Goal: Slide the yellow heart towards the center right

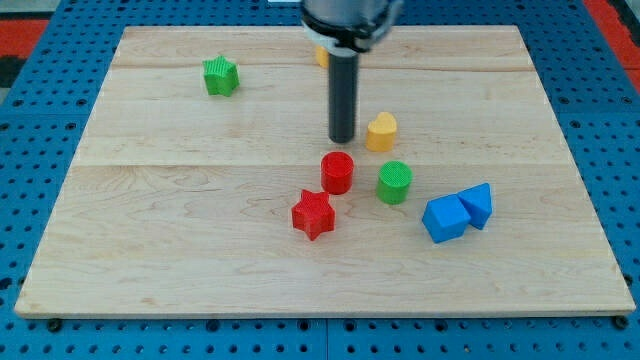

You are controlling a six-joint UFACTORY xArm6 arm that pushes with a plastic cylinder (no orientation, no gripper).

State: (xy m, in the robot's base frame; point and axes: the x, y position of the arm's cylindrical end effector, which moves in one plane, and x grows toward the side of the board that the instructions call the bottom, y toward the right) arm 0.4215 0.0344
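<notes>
The yellow heart (381, 131) lies a little above and right of the board's middle. My tip (342, 138) stands on the wooden board (180, 220) just left of the heart, with a small gap between them. A red cylinder (337, 172) lies right below my tip. A green cylinder (394, 182) lies below the heart.
A red star (313, 214) lies below the red cylinder. A blue cube (445, 218) and a blue wedge-like block (478, 204) touch at the lower right. A green star (220, 76) sits at the upper left. A yellow block (321, 56) is mostly hidden behind the arm at the top.
</notes>
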